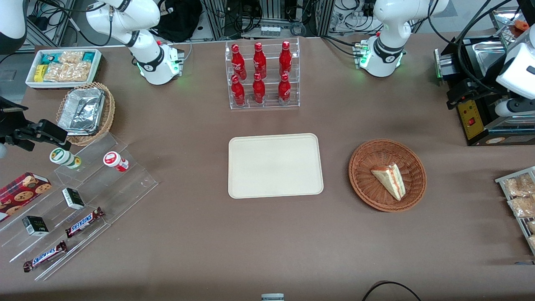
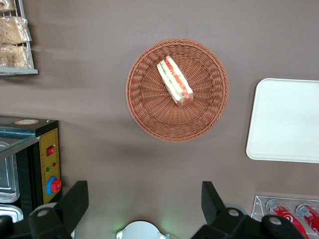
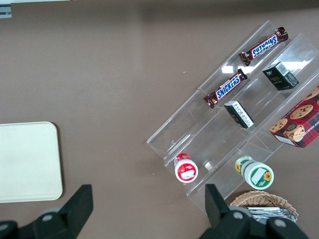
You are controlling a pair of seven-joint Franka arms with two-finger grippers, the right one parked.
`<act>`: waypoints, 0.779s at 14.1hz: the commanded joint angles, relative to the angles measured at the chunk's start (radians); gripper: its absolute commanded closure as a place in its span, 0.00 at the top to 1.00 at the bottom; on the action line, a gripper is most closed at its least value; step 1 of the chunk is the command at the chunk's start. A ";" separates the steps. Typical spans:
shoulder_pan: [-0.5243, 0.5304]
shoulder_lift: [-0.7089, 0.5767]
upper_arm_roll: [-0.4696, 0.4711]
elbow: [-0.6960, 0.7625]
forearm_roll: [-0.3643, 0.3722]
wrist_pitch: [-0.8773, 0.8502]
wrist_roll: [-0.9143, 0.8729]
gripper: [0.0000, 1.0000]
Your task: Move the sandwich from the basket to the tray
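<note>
**Task object.** The sandwich point(image 1: 389, 180) is found lying in the basket point(image 1: 359, 167), in the middle band of the front frame, toward the working arm's end of the table point(image 1: 267, 242). It is a triangular wedge of pale white bread, laid on its side. Orange-red and green filling layers are shown along the cut edge. The basket is round, shallow and woven in reddish-brown wicker. The tray point(image 1: 276, 165), cream with rounded corners, is set at the centre of the front frame, near the basket but apart from it.

**Writing.** Nearest the front camera, two bars point(image 1: 85, 222) marked "SNICKERS" are seen on a clear stepped stand. Farther off, six red bottles point(image 1: 259, 73) are held in a clear rack in the upper middle of the front frame. Their script cannot be read.

**Arm.** The gripper point(image 2: 143, 199) is held high above the table and pointed straight down. It is over bare table between the basket and its arm's base. Its fingers point(image 2: 75, 199) are spread wide apart, and nothing is held between them.
</note>
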 commanded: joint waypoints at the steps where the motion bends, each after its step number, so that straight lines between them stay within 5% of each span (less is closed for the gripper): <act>1: 0.000 -0.001 0.003 0.009 0.000 0.004 -0.007 1.00; 7: 0.000 0.106 0.003 -0.021 0.005 0.026 -0.021 1.00; 11: -0.003 0.125 -0.001 -0.268 0.014 0.344 -0.051 1.00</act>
